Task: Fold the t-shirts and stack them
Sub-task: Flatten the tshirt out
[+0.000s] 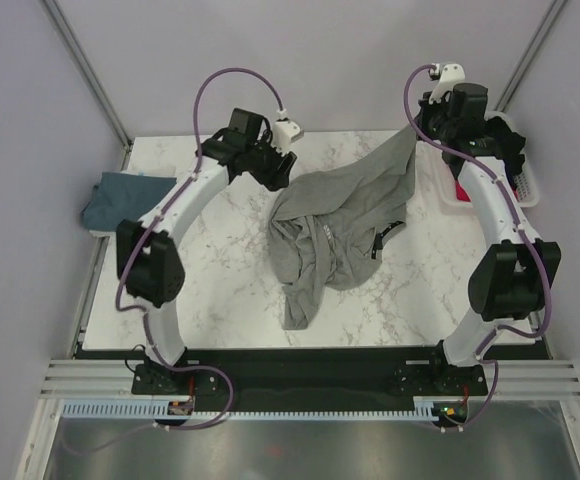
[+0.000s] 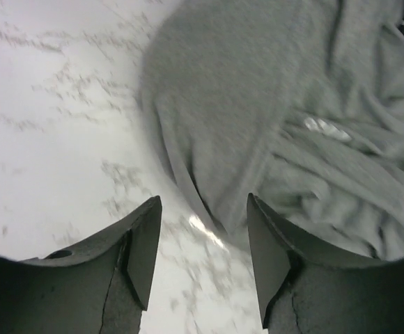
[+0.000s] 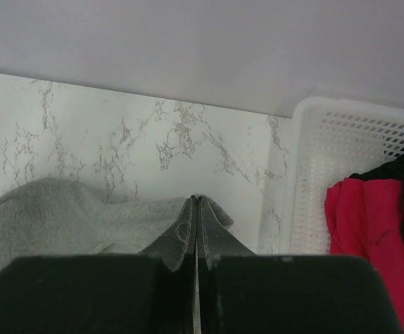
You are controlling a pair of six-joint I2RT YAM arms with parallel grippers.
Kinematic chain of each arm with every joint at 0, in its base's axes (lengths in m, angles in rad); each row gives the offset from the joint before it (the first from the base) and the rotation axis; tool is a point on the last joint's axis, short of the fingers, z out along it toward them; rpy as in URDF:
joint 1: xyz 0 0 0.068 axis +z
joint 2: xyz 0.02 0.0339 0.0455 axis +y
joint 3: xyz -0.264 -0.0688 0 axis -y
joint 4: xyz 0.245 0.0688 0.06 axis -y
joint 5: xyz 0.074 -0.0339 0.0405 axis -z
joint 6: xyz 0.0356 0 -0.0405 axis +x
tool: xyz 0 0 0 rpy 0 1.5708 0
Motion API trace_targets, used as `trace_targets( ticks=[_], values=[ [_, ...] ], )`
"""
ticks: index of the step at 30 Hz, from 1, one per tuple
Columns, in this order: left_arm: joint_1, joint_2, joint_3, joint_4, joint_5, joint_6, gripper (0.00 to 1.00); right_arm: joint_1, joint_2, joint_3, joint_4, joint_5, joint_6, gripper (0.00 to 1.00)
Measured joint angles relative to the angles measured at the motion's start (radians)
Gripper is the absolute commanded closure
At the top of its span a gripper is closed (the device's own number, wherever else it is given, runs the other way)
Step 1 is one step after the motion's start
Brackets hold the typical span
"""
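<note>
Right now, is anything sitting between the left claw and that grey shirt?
Nothing visible. The left gripper is open, and only bare marble table shows between it and the nearest edge of the grey t-shirt. The right gripper is shut on another edge of it.

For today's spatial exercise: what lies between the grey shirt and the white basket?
Only bare marble table separates the grey shirt from the white basket, seen in the right wrist view.
</note>
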Motion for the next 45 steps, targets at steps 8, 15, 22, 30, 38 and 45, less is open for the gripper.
trace_targets(
  ticks=[8,15,22,30,38,45],
  values=[
    [-0.068,-0.426,-0.374,-0.101,-0.003,-0.077,0.51,-0.006,-0.026,-0.023,0.021,0.003,0.007,1.0],
    [-0.128,-0.241,-0.468,-0.167,-0.026,-0.127,0.52,-0.007,-0.011,-0.023,0.021,-0.009,0.02,1.0],
    [-0.239,-0.206,-0.474,-0.186,-0.034,-0.149,0.5,-0.007,0.015,-0.017,0.018,-0.032,0.029,1.0],
    [-0.27,-0.175,-0.471,-0.189,-0.032,-0.163,0.5,-0.007,0.016,-0.017,0.013,-0.054,0.03,1.0],
    [-0.271,-0.101,-0.462,-0.189,-0.032,-0.167,0.5,-0.007,0.016,-0.017,0.013,-0.058,0.03,1.0],
    [-0.28,-0.079,-0.447,-0.189,-0.032,-0.17,0.47,-0.008,0.018,-0.017,0.014,-0.059,0.031,1.0]
  ],
)
